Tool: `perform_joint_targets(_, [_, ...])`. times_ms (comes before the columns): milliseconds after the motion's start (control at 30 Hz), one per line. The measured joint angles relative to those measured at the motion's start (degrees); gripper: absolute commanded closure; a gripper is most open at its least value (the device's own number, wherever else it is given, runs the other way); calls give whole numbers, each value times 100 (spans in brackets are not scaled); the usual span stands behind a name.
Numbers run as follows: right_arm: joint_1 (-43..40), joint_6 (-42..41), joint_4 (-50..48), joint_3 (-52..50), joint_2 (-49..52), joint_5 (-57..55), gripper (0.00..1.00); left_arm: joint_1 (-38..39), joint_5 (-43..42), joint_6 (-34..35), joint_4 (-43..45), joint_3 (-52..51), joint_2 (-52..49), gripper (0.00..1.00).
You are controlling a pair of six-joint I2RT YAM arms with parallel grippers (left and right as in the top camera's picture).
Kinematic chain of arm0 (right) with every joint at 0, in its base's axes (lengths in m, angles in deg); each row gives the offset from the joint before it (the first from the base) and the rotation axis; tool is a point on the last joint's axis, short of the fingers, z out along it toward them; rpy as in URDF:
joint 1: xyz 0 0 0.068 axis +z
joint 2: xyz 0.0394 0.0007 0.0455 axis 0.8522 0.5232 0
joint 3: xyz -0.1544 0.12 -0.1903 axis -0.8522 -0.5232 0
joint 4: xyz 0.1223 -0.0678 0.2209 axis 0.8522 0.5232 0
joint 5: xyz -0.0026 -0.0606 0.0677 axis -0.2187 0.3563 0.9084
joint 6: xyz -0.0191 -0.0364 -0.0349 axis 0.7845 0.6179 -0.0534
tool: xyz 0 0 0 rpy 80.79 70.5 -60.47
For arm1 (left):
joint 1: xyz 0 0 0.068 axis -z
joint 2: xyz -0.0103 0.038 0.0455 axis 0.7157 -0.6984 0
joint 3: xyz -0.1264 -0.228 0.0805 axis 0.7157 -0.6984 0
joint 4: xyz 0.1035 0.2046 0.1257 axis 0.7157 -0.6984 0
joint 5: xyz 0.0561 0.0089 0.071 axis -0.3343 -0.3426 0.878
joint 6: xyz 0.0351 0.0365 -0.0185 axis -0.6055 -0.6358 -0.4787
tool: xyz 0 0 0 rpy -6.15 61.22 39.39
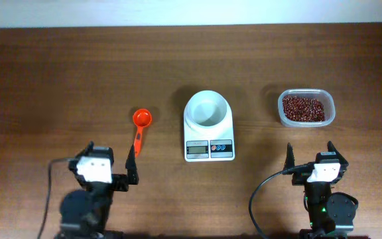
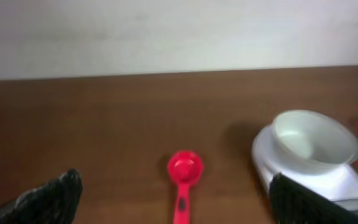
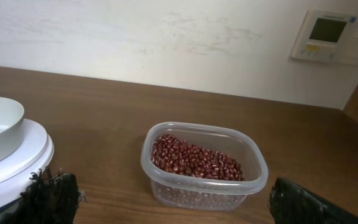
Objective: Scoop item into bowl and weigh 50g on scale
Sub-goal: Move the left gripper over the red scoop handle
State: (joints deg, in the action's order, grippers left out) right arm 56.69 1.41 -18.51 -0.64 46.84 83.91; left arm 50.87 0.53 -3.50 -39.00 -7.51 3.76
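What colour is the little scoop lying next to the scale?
The scoop is bright orange-red, seen best in the overhead view.

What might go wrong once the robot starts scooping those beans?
The orange plastic scoop lies flat; its thin handle may slip when pinched. The tiny red-brown beans in the clear plastic container sit apart from the round white bowl, so some may spill. A bump could shift the bowl on the small white scale.

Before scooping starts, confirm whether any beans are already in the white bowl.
No, the bowl on the scale shows only its bare white inside.
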Motion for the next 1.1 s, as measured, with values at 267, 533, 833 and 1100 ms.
perform_joint_targets(267, [0,2,2,-2,7,2,1,0,-1239,350,-3709,4159,-4310,1])
perform_joint_targets(533, [0,0,2,-2,7,0,1,0,-1285,310,-3845,4544,-6651,100])
perform_joint_targets(833, [0,0,2,-2,7,2,1,0,-334,260,-2894,4323,-8557,54])
perform_joint_targets(1100, [0,2,2,-2,7,0,1,0,-26,223,-2061,4304,-9114,58])
